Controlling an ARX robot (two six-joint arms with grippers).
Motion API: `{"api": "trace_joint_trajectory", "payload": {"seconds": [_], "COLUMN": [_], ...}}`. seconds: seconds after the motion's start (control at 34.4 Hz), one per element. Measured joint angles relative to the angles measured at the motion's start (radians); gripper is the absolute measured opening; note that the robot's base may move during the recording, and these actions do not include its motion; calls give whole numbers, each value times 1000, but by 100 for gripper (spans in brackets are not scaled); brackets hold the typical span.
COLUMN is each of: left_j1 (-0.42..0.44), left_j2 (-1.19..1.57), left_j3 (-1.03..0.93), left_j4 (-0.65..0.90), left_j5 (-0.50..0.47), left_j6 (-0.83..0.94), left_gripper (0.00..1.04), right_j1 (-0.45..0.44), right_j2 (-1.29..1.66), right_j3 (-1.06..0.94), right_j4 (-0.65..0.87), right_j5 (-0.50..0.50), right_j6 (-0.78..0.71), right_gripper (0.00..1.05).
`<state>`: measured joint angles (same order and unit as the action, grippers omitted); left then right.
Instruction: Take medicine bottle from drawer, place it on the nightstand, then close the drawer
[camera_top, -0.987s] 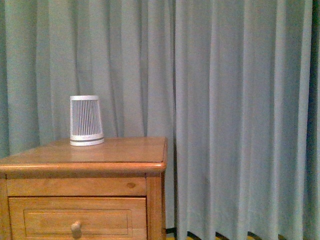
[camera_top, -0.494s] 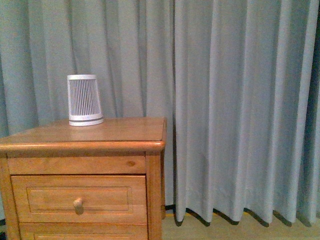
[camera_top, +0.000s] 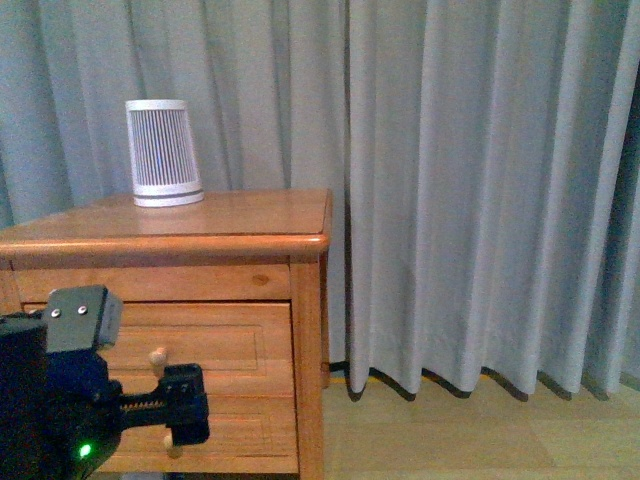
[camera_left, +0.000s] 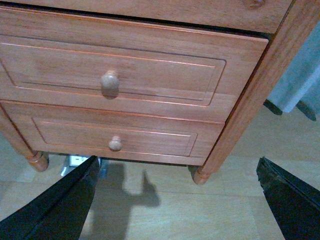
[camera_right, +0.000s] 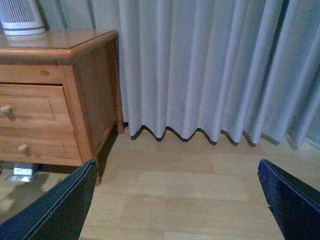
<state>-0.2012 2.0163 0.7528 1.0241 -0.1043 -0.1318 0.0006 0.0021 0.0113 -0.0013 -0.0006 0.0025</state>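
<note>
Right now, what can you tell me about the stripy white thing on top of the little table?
The stripy white thing is a cylinder, a bit narrower at its top, with fine upright ribs down its side and a dark band above a plain white base. It looks like plastic. It stands upright toward the back of the nightstand top, touching only that wood. A grey curtain hangs behind it.

You see the nightstand (camera_top: 240, 212) in honey-brown wood, its drawer (camera_left: 165, 75) the same; the ribbed device (camera_top: 163, 153) is white with grey vertical stripes; the curtain (camera_top: 480, 200) pale grey-blue; the floor (camera_right: 190, 190) light tan.
</note>
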Motion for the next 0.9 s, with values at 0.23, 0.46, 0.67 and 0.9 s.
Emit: {"api": "trace_joint_trajectory", "payload": {"seconds": [0.23,0.46,0.67,0.9], "left_j1": [16,56,85,98], "left_j2": [150,251,313,377], "left_j3": [241,372,445,498], "left_j4": [-99,-127,-121,-103], "left_j5": [23,26,45,80], "left_j6": [-6,1,34,106], "left_gripper": [98,98,98,98], "right_j1": [0,0,0,0], "right_j2": [0,0,0,0], "right_j3": [0,0,0,0], "right_j4": [0,0,0,0], "right_j5": [0,0,0,0], "right_j6": [0,0,0,0], "right_gripper": [98,98,98,98]}}
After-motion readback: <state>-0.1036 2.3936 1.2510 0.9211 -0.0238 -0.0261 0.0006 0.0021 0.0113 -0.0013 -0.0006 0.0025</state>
